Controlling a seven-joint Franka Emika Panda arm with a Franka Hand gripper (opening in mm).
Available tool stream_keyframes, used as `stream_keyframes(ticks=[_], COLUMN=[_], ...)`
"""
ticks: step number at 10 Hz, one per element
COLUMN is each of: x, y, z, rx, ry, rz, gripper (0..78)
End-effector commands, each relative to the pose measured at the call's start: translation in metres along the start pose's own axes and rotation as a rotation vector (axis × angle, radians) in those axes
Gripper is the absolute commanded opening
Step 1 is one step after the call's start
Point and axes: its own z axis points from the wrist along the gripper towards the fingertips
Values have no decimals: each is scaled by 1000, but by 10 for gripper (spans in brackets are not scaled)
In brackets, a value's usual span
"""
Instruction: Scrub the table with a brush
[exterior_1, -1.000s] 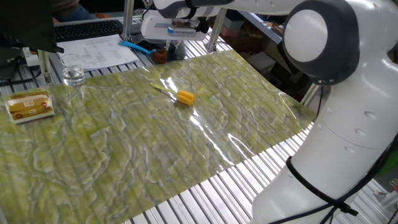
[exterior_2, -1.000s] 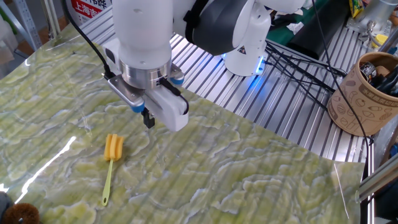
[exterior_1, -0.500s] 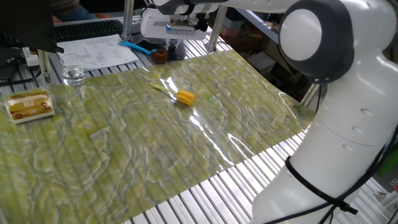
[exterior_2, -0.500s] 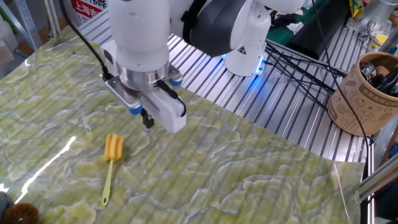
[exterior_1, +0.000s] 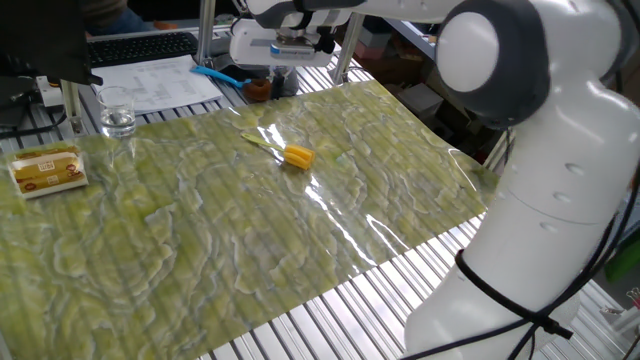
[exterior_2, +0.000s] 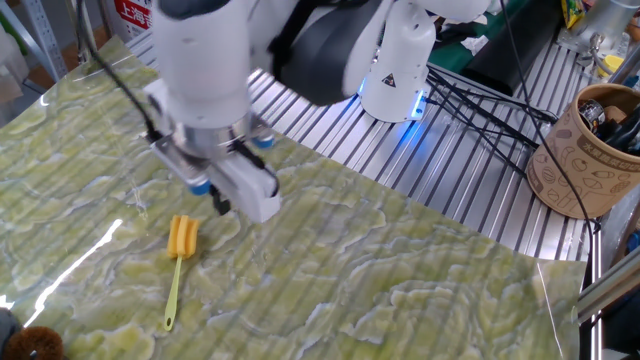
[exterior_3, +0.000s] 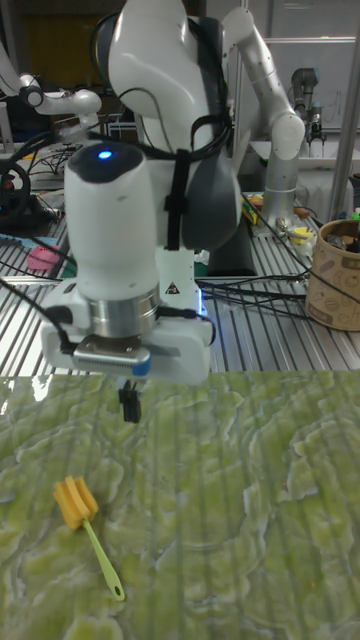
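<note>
Here the brush (exterior_2: 178, 260) lies flat on the table (exterior_2: 420, 280), bristle head toward the gripper (exterior_2: 218, 205), handle pointing away; the fingers are closed together.

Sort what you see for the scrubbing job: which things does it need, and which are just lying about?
Needed: the brush, the table with its green sheet, the gripper.

Lying about: yellow packet, glass, brown cup, keyboard, papers.

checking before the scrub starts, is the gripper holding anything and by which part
Nothing is held. The gripper hangs above the sheet, apart from the brush lying flat.
</note>
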Motion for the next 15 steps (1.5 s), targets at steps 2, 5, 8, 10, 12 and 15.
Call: stream_keyframes(ticks=[2, 5, 8, 10, 12, 15], x=[-35, -45, -52, -55, -59, -63], y=[-29, -41, -44, -43, -46, -52], z=[30, 58, 82, 98, 113, 129], rx=[4, -8, -9, -7, -5, -8], ry=[-28, -58, -72, -84, -86, -90], rz=[-86, -120, -140, -151, -165, -175], gripper=[0, 0, 0, 0, 0, 0])
